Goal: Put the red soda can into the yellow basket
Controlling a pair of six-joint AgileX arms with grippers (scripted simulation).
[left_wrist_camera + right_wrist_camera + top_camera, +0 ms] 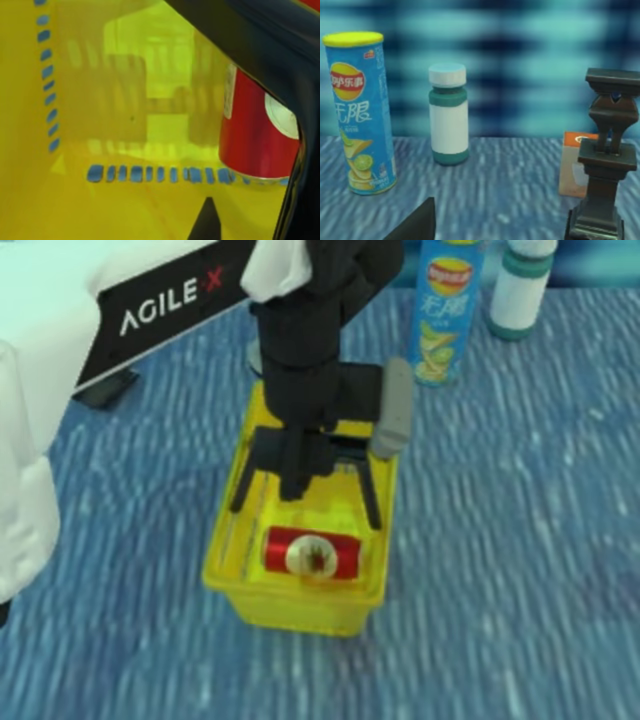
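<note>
The tabletop [520, 570] is covered in a blue, streaky woven-looking surface that fills the top view, and in the right wrist view the backdrop behind it is a blur of dark and pale blue bands. Nearest the lower edge of the top view, the red soda can [311, 553] lies on its side on the floor of the yellow basket [225, 575], close to the basket's near wall, its pale round emblem facing up; the left wrist view shows it against the yellow floor and the slotted wall. Above it in the frame, the left pincer [303, 476] hangs inside the basket just short of the can, its black fingers spread apart and holding nothing. The left arm runs from there to the upper left of the frame, white with a black panel reading "AGILE·X". Farther back, at the upper middle, stands a tall blue chips tube [447, 310] with a yellow lid, a red and yellow crest and Chinese characters, and to its right a white bottle [519, 290] with teal bands. The right pincer [510, 220] is low over the tabletop, facing these, fingers apart; an orange and white box [574, 165] sits beyond.
</note>
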